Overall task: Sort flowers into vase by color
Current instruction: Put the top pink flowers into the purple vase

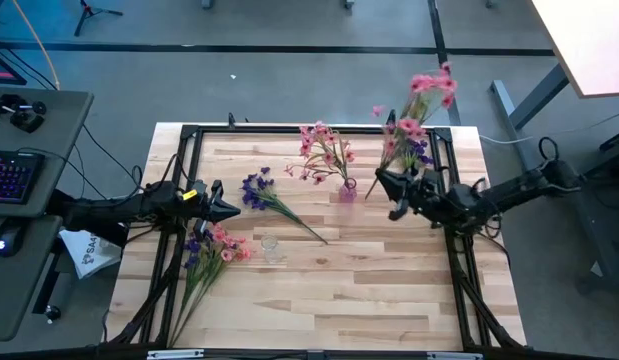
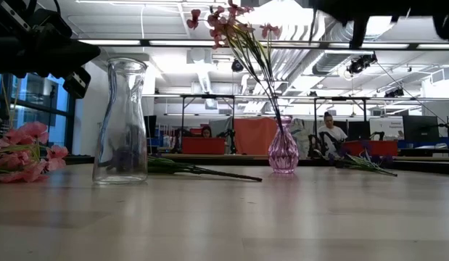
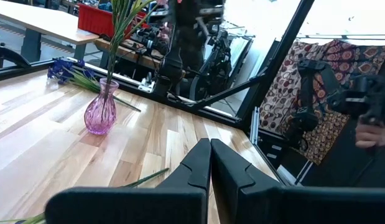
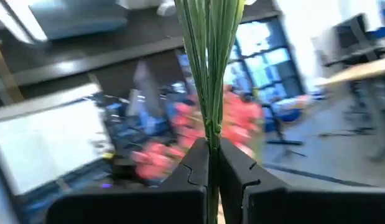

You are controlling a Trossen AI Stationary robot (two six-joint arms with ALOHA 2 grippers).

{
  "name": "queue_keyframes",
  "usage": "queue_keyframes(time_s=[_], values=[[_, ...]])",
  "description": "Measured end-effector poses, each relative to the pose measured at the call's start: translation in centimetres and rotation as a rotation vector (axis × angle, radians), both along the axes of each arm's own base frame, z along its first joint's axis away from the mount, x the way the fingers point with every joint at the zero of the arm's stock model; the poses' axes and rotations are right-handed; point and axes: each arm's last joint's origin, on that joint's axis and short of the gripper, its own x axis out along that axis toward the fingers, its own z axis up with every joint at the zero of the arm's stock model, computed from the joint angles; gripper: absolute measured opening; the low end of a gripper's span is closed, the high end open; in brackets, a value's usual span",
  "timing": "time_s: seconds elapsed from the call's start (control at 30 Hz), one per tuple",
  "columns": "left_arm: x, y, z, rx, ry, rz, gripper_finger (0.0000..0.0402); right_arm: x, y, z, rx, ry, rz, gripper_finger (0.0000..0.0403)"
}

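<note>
My right gripper (image 1: 381,183) hovers just right of the pink glass vase (image 1: 346,190) and is shut on a pink-blossomed spray (image 1: 429,88). That vase (image 2: 283,152) holds a bunch of pink flowers (image 1: 324,150). A clear glass vase (image 2: 121,119) stands empty near the table's middle. One purple spray (image 1: 267,195) lies flat on the table beside my left gripper (image 1: 229,210), which is shut on nothing (image 3: 210,152). A mixed pink and purple bunch (image 1: 211,250) lies at the left edge. More purple blossoms (image 1: 417,152) lie at the far right. My right gripper (image 4: 212,152) pinches a bundle of several green stems (image 4: 211,121) between its two fingers, which lie across the stems. The stems rise straight out from between the fingers toward the pink blossoms (image 4: 236,118). The spray is held up off the table, its blossoms past the far edge.
A black metal frame (image 1: 189,132) runs round the tabletop. Bare wood (image 1: 329,300) spreads across the near half. A desk with a keyboard (image 1: 14,175) stands to the left. People sit at desks (image 2: 329,134) in the room behind.
</note>
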Motion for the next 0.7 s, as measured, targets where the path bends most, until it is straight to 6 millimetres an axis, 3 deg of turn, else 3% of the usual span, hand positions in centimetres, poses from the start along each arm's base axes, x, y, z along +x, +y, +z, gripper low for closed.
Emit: queue_keyframes(time_s=[0.4,0.7], values=[[0.0,0.0,0.0,0.000,-0.001,0.000,0.0000,2.2,-5.3,-4.0,0.126,0.096,-0.165,0.0000],[0.0,0.0,0.0,0.000,-0.001,0.000,0.0000,3.3,-6.3,-6.2,0.226,0.105,-0.184,0.0000]])
